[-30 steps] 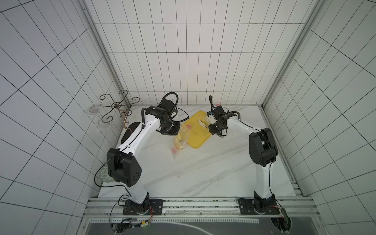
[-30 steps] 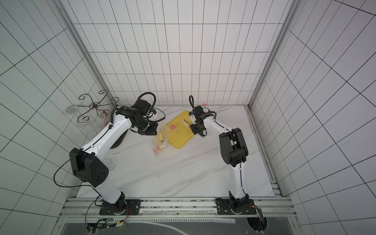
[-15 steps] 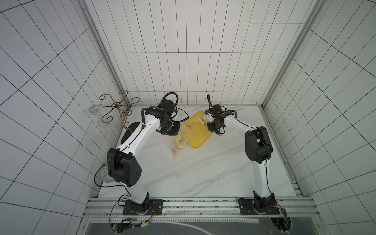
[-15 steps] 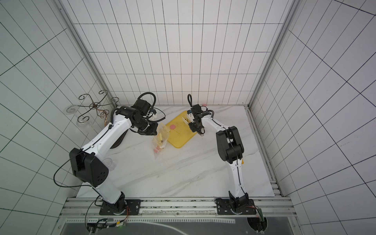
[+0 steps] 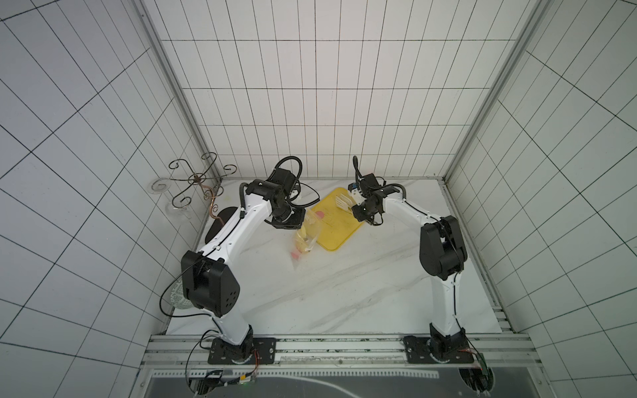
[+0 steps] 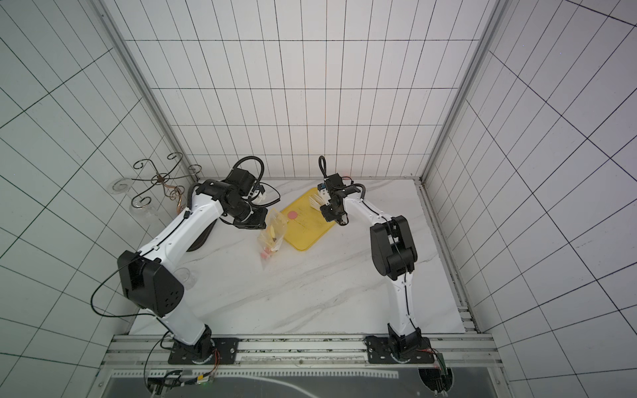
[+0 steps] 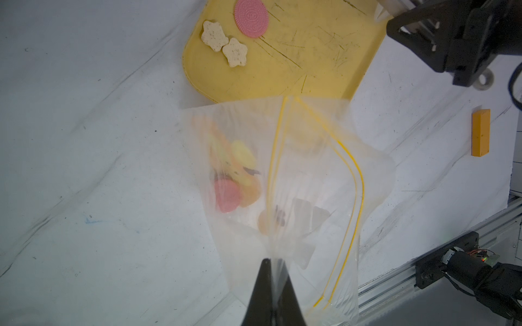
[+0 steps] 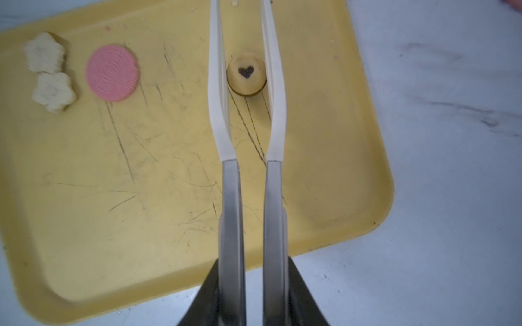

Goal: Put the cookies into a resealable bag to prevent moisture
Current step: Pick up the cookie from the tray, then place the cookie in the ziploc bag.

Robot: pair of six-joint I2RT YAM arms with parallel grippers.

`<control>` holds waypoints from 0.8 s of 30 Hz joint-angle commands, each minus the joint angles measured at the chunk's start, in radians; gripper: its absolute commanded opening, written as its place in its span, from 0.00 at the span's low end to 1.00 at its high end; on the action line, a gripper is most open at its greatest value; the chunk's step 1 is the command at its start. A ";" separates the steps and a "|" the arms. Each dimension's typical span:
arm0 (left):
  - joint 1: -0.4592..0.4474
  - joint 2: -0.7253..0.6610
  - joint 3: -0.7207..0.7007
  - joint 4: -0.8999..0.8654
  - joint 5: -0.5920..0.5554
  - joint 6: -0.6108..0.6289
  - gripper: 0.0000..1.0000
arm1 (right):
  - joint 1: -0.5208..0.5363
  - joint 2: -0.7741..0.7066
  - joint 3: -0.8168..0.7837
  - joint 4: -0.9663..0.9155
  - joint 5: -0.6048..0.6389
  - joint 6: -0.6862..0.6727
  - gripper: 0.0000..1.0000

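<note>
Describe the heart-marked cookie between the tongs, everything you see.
The heart cookie is a small, thick round disc, tan on top with a dark heart in the middle and a dark lower edge. It lies flat on the scratched yellow tray, between the white tips of the tongs, which flank it closely; firm contact is unclear.

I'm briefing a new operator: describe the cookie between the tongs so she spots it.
Find the yellow tray on the marble table. On it, look between the white tips of the tongs held by the right pincer. There sits a tan round cookie with a dark heart in its middle; its neighbours are a pink disc and two cream stars.
</note>
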 commanded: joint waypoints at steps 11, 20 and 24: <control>0.010 0.018 0.040 0.021 0.018 0.006 0.00 | 0.227 -0.572 -0.295 0.027 -0.219 0.119 0.31; 0.027 -0.017 0.020 0.027 0.043 -0.007 0.00 | 0.313 -0.584 -0.401 0.010 -0.227 0.162 0.31; 0.032 -0.031 0.006 0.026 0.041 -0.007 0.00 | 0.312 -0.593 -0.423 -0.003 -0.183 0.167 0.31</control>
